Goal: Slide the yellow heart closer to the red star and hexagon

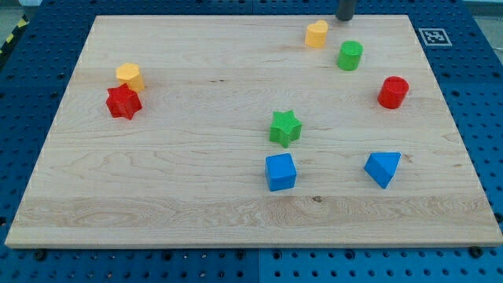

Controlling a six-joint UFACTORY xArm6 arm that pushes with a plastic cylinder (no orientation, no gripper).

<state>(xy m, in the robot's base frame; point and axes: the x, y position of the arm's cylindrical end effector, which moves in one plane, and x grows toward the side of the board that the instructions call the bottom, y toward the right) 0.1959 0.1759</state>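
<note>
From the camera view, my tip [345, 17] sits at the view's top edge of the desk [196, 189], just right of the yellow heart [317, 34]. I carry no jaws, only the rod. The red star [123, 102] and yellow hexagon [130, 75] touch, well apart at the view's left.

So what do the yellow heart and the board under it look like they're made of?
Yellow heart: seemingly plastic, matte, with fine ridged layers like a 3D print, though that is hard to confirm at this size. Board: light wood, smooth, showing grain lines and plank seams. My tip stands just to the heart's right, apart from it.
</note>
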